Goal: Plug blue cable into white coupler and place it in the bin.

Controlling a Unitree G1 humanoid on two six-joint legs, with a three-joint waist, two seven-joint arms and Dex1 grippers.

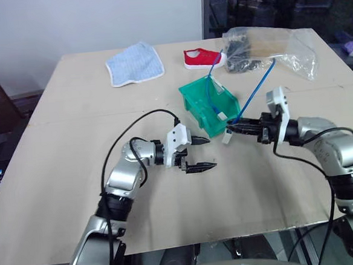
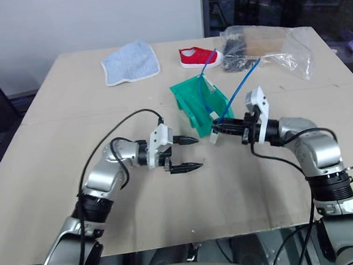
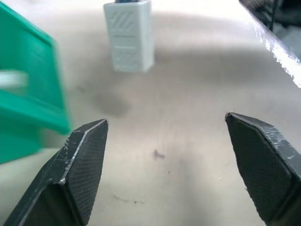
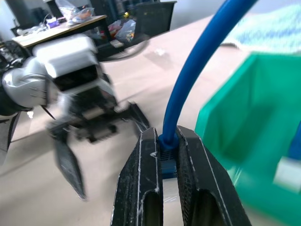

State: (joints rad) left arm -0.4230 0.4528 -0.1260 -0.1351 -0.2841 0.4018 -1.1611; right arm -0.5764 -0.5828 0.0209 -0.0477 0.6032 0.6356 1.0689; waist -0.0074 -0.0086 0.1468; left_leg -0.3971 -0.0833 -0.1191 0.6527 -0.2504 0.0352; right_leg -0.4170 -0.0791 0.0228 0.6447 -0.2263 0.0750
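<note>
My right gripper [image 1: 231,126] is shut on the blue cable [image 1: 255,90] close to its end, just in front of the teal bin [image 1: 197,105]. The white coupler [image 1: 226,137] hangs from that cable end, a little above the table. From the grip the cable rises toward the back right, and another blue cable drops into the bin. My left gripper [image 1: 210,152] hovers open to the left of the coupler, apart from it, with nothing between its fingers. The left wrist view has the coupler [image 3: 128,35] ahead of the spread fingertips and the bin [image 3: 28,113] beside them.
At the back of the tan table lie a blue-and-white cloth [image 1: 135,64], a red shoe [image 1: 203,58] and a clear crinkled plastic bag [image 1: 267,47] with dark items. The table's front edge [image 1: 190,244] runs just below both arms.
</note>
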